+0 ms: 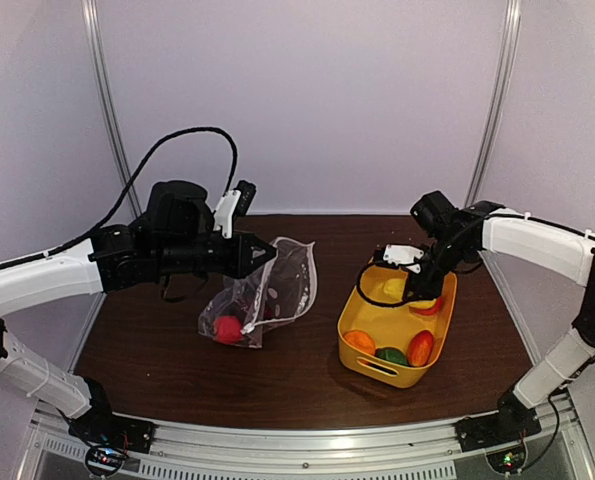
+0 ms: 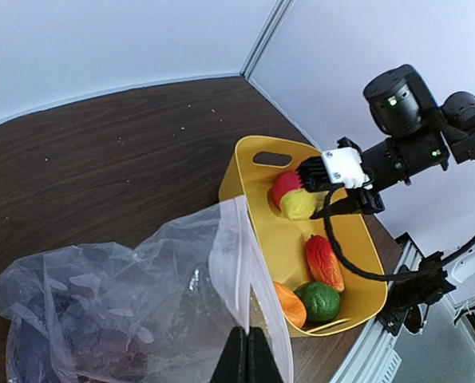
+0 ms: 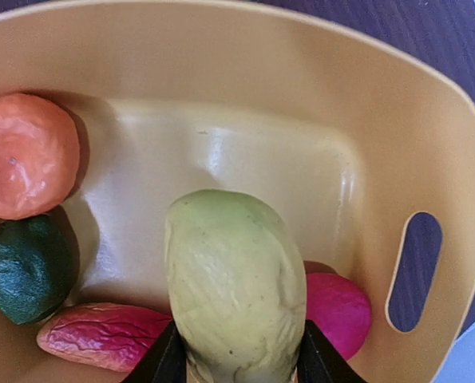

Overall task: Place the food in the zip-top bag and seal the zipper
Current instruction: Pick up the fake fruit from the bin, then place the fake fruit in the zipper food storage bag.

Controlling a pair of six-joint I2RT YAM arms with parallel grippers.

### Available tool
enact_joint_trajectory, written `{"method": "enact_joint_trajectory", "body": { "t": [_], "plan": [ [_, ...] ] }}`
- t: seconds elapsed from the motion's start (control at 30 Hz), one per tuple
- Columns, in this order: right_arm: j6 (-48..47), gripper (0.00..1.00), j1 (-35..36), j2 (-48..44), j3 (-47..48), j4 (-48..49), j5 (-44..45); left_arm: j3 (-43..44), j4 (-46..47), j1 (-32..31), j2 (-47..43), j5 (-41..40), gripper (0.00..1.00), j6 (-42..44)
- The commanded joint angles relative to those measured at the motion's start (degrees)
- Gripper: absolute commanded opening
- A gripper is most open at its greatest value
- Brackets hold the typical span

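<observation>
My left gripper (image 2: 247,351) is shut on the pale zipper edge (image 2: 239,239) of the clear zip-top bag (image 1: 282,280). It holds the bag up off the table with the mouth facing the tub. A red piece of food (image 1: 227,328) lies in the bag's bottom. My right gripper (image 3: 239,359) reaches down into the yellow tub (image 3: 245,152), its fingers pressed against both sides of a yellow-green food piece (image 3: 233,279). Around it lie an orange piece (image 3: 25,155), a dark green one (image 3: 21,267), a long pink-red one (image 3: 101,335) and a pink one (image 3: 337,311).
The tub (image 1: 377,365) stands on the dark wooden table at the right, close to the front edge. White walls enclose the table at the back and sides. A metal rail (image 1: 307,450) runs along the near edge by the arm bases.
</observation>
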Motion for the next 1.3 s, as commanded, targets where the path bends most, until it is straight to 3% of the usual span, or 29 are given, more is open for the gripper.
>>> {"method": "enact_joint_trajectory", "body": {
  "t": [0.0, 0.3, 0.73, 0.93, 1.27],
  "plan": [
    [1.8, 0.40, 0.4, -4.5, 3.0, -3.3, -4.2, -0.3, 3.5, -0.1, 0.5, 0.8, 0.00, -0.1],
    [4.1, 0.40, 1.0, -12.4, 7.6, -0.9, -23.8, 0.1, 5.5, -0.1, 1.5, 2.8, 0.00, -1.8],
    [12.6, 0.39, 7.7, -8.4, 17.8, 8.4, -45.7, 3.4, 5.8, -0.1, 3.2, 4.0, 0.00, -4.6],
    [19.4, 0.39, 12.1, -7.6, 15.9, 21.4, -48.2, 5.5, 5.8, -0.1, 3.0, 4.6, 0.00, -5.7],
    [22.7, 0.38, 16.2, -3.5, 13.6, 32.0, -46.3, 7.1, 5.9, -0.1, 2.4, 6.7, 0.00, -7.4]
  ]
}}
